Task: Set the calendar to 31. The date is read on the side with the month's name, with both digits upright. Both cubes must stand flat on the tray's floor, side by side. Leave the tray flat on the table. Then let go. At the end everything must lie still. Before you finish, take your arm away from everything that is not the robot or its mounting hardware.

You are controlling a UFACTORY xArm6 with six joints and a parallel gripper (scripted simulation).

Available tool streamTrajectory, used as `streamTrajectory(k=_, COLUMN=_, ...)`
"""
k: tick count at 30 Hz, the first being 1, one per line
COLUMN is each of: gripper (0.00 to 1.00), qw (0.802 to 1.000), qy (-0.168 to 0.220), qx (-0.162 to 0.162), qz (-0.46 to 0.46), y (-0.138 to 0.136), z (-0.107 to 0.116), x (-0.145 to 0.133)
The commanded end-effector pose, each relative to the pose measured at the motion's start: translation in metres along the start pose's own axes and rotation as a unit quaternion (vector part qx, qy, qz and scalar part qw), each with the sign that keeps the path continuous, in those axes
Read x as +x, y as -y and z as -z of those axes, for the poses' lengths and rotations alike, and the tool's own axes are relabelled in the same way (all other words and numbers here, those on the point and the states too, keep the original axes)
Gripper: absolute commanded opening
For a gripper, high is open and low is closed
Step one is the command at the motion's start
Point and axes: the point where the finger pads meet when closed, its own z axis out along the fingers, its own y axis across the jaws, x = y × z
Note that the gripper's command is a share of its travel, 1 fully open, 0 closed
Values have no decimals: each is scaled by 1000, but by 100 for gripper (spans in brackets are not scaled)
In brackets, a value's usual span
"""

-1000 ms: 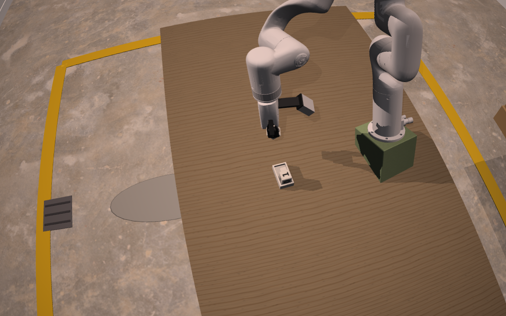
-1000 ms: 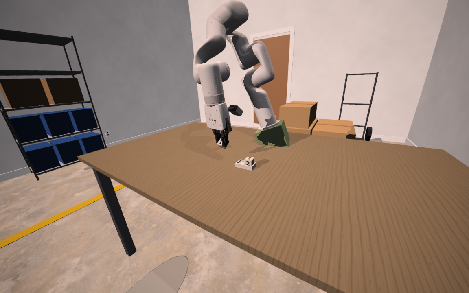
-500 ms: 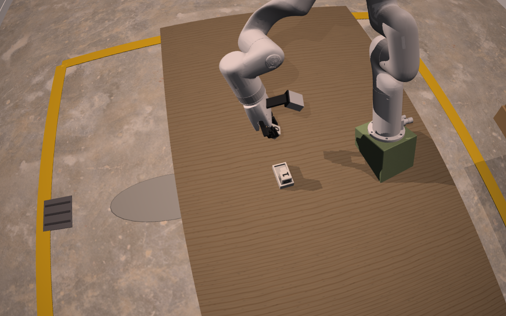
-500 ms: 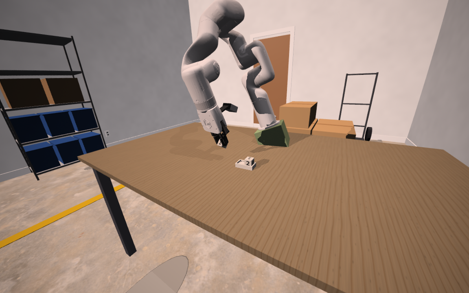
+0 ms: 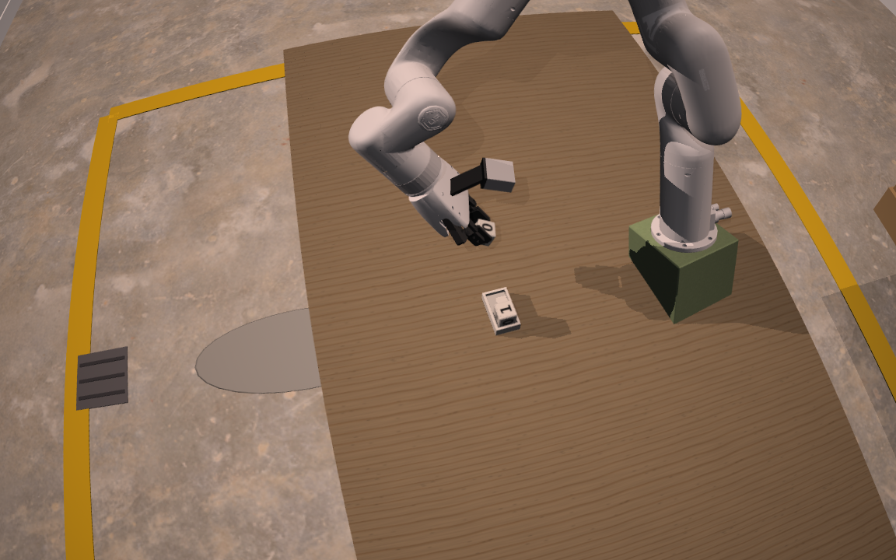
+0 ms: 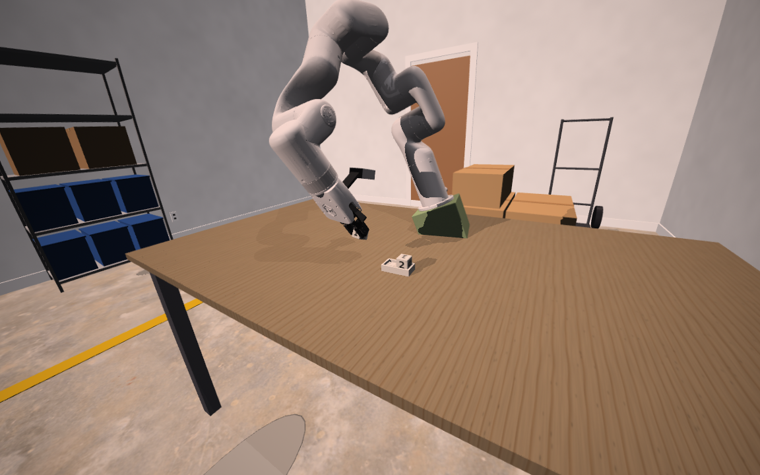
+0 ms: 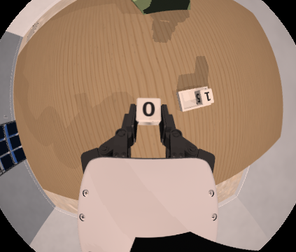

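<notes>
My gripper [image 5: 477, 233] [image 6: 357, 229] [image 7: 148, 113] is shut on a white cube [image 5: 487, 228] [image 7: 148, 109] above the table, tilted. The cube's 0 faces the wrist camera; part of it shows between the fingers in the exterior view. The white tray [image 5: 507, 330] [image 6: 394, 270] [image 7: 180, 101] lies flat on the table, away from the gripper. A second white cube [image 5: 505, 313] [image 6: 404, 260] [image 7: 208, 96] stands in one end of it, with 1 on top, 2 towards the exterior camera and 5 towards the bare end. I cannot read a month's name.
The wooden table [image 5: 576, 432] [image 6: 548, 307] [image 7: 113, 63] carries the tray. The green base block [image 5: 705, 271] [image 6: 458, 217] [image 7: 166, 6] stands beyond the tray. The wrist camera [image 5: 499, 173] sticks out beside the gripper.
</notes>
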Motion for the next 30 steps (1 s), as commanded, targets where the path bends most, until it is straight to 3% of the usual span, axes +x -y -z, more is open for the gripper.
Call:
streamTrajectory(k=1, gripper=27, qw=999, qy=-49, qx=2, qz=1, y=0, z=2, x=-3)
streamTrajectory(k=7, gripper=27, qw=998, qy=-65, qx=2, qz=0, y=0, z=2, x=-5)
streamTrajectory(k=14, gripper=27, qw=986, qy=-167, qx=2, qz=0, y=0, z=1, x=-7)
streamTrajectory(k=30, gripper=27, qw=984, qy=-179, qx=2, qz=0, y=0, z=0, x=-10)
